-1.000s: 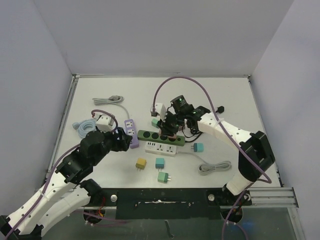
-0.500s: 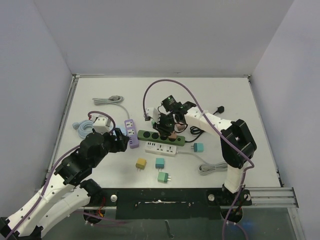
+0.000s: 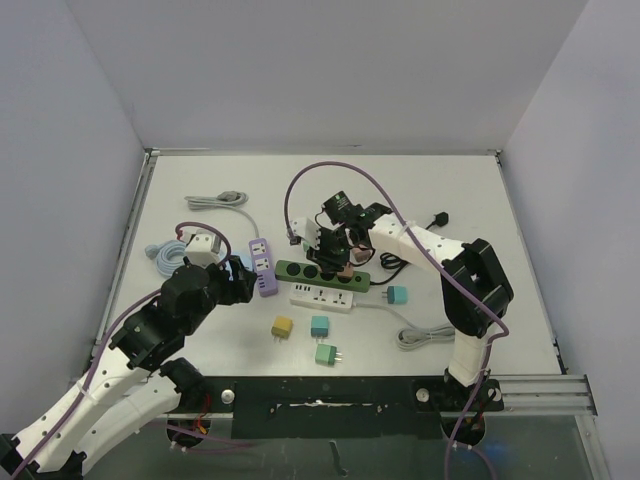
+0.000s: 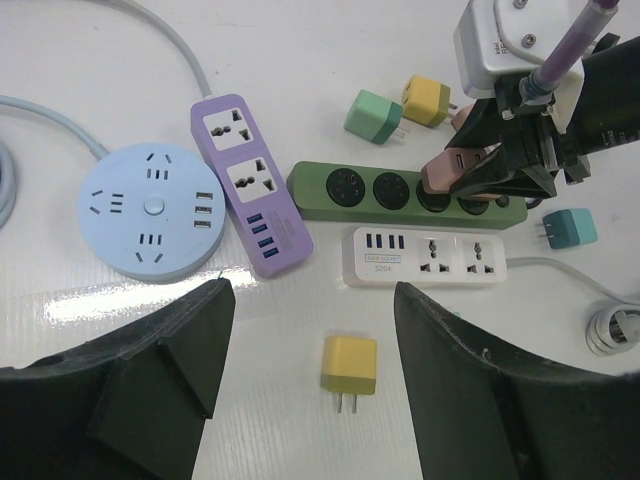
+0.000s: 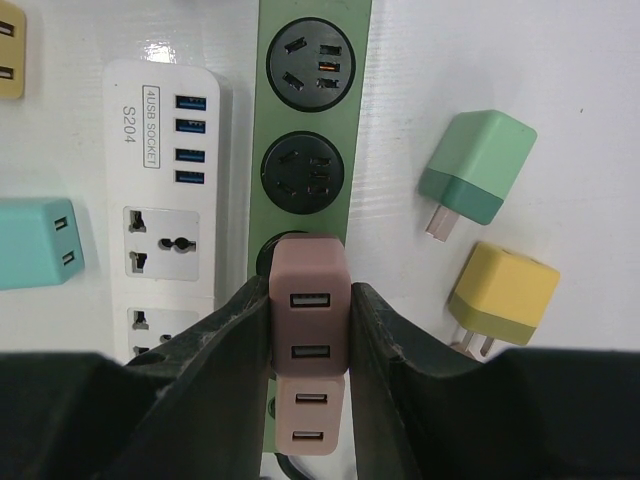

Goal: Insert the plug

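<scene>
My right gripper [image 5: 310, 292] is shut on a dusty-pink USB charger plug [image 5: 310, 330] and holds it upright over the third round socket of the green power strip [image 5: 312, 110]; whether its prongs are in the socket is hidden. A second, paler pink plug [image 5: 310, 425] sits on the strip right behind it. In the top view the right gripper [image 3: 338, 256] is over the green strip [image 3: 300, 269]. My left gripper [image 4: 312, 292] is open and empty, above a yellow plug [image 4: 350, 365] near the purple strip [image 4: 250, 185]. It also shows in the top view [image 3: 243, 280].
A white strip [image 3: 325, 297] lies just in front of the green one. A round blue strip [image 4: 150, 210] is at the left. Loose plugs: yellow [image 3: 282, 327], teal [image 3: 320, 325], green [image 3: 327, 354], teal [image 3: 397, 294]. A grey cable coil [image 3: 430, 335] lies at the right.
My right arm has swung its elbow in and the gripper has shifted slightly left over the green strip, still holding the pink plug. In the last half second almost nothing moved.
</scene>
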Robot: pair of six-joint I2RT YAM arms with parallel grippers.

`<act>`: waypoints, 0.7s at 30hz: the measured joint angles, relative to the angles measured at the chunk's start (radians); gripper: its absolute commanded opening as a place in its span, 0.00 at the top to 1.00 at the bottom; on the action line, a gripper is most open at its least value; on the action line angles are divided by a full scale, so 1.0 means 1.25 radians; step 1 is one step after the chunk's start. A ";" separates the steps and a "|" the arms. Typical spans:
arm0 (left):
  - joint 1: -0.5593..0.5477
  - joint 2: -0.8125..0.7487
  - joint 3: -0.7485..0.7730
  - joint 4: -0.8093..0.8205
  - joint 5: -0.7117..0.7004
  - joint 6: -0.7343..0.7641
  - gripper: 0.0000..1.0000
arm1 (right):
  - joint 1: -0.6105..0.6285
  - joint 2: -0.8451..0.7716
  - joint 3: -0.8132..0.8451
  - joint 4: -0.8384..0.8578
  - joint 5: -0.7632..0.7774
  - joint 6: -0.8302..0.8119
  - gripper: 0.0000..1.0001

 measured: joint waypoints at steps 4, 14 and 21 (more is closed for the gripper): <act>0.000 0.002 0.000 0.000 0.000 0.000 0.36 | 0.000 0.000 0.000 0.001 0.006 -0.002 1.00; 0.000 0.006 0.000 0.000 -0.001 0.000 0.36 | -0.001 0.000 0.003 0.002 0.037 -0.016 1.00; 0.000 0.007 0.000 -0.001 -0.001 -0.001 0.36 | -0.001 0.020 0.036 -0.057 -0.016 -0.044 1.00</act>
